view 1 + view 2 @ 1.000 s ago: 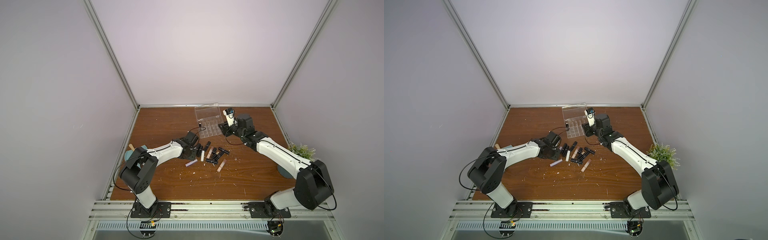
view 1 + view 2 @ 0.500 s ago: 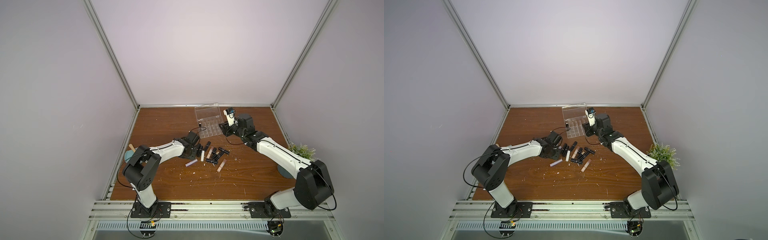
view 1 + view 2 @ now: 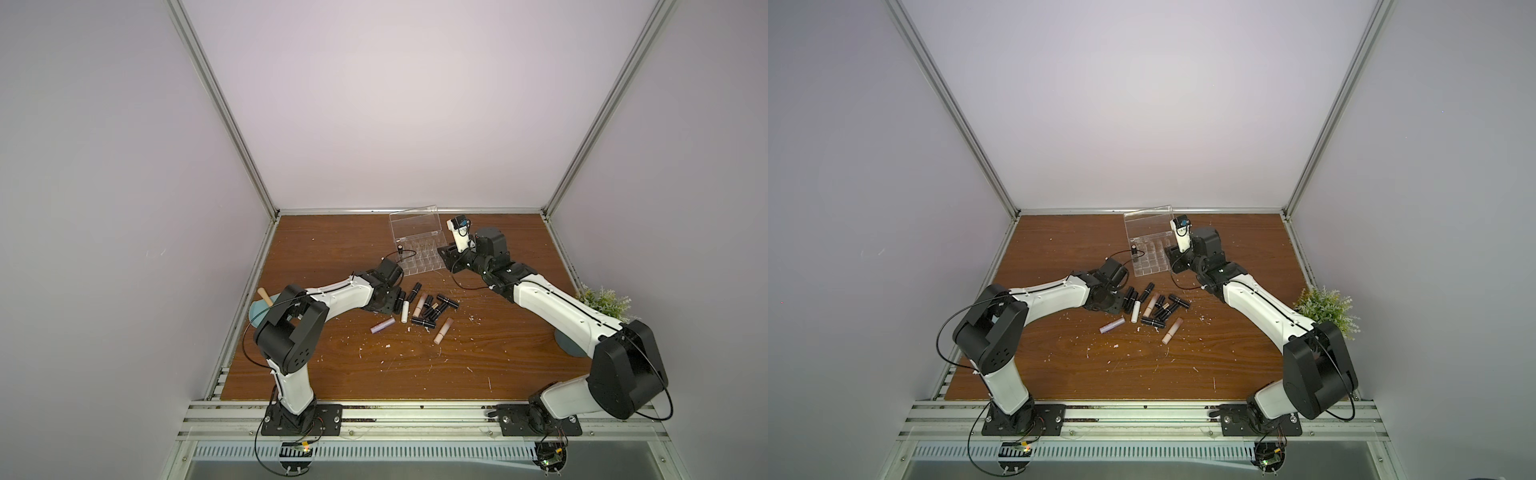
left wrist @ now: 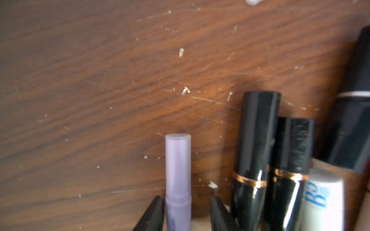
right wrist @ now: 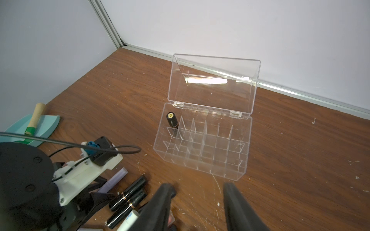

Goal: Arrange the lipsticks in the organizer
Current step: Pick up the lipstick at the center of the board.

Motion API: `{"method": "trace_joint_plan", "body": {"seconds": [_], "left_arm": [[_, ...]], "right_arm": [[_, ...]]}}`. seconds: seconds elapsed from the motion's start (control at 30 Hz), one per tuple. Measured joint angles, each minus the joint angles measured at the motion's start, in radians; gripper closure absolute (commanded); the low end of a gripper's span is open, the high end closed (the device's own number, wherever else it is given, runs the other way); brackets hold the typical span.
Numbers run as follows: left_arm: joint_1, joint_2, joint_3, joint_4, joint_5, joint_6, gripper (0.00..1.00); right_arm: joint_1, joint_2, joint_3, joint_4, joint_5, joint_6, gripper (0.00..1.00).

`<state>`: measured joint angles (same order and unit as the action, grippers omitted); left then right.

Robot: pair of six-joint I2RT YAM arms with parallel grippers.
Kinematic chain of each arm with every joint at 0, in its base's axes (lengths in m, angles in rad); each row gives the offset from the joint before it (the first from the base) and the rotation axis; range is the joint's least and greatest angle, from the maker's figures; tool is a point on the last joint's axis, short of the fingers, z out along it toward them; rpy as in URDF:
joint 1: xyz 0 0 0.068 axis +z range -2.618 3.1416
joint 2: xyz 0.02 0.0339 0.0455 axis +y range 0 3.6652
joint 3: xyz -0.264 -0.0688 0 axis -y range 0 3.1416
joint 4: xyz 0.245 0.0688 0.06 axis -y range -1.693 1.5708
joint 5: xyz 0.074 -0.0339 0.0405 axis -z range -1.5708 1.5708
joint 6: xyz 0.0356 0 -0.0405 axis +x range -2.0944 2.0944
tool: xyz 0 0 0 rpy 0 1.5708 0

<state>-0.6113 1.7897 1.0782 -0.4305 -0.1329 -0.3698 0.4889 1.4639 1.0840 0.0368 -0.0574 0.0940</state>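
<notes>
**Early stage of the task.** The organizer (image 5: 200,168), a clear box at the centre of the right wrist view with its lid (image 5: 212,90) standing open, holds a single black lipstick (image 5: 171,119). It stands upright in the corner compartment at the grid's upper left, and every other compartment that shows is empty.

The other lipsticks (image 3: 423,303), roughly a dozen, lie in a loose heap on the bench (image 3: 332,249) below the organizer in both top views, many of them touching.

The left end effector (image 4: 186,199) is spread around a lavender lipstick (image 4: 177,170) lying flat at the bottom of the left wrist view. One finger touches it and a gap shows at the other, so it is not yet pinched. Two gold-banded black lipsticks (image 4: 258,140) lie just beside it, crowding that side.

The right end effector (image 5: 197,187) is spread and empty, low in the frame near the organizer's front wall.

**Surroundings.**
- A light-blue dustpan (image 5: 48,124) carries a wooden-handled tool (image 5: 38,112) at the left edge.
- A small plant (image 3: 1325,309) stands at the right.
- White crumbs are scattered over the bench.
- The left arm's cable (image 5: 124,149) loops close to the organizer.
</notes>
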Motion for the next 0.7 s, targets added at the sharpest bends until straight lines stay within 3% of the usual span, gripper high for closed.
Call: {"method": "trace_joint_plan", "body": {"seconds": [0.3, 0.53, 0.7], "left_arm": [[0.000, 0.000, -0.002, 0.001, -0.012, 0.002, 0.68], [0.000, 0.000, -0.004, 0.002, -0.013, 0.002, 0.71], [-0.001, 0.000, -0.004, 0.003, -0.026, 0.000, 0.79]], "right_arm": [[0.000, 0.000, 0.000, 0.000, 0.000, 0.000, 0.52], [0.000, 0.000, 0.000, 0.000, 0.000, 0.000, 0.52], [0.000, 0.000, 0.000, 0.000, 0.000, 0.000, 0.51]]}}
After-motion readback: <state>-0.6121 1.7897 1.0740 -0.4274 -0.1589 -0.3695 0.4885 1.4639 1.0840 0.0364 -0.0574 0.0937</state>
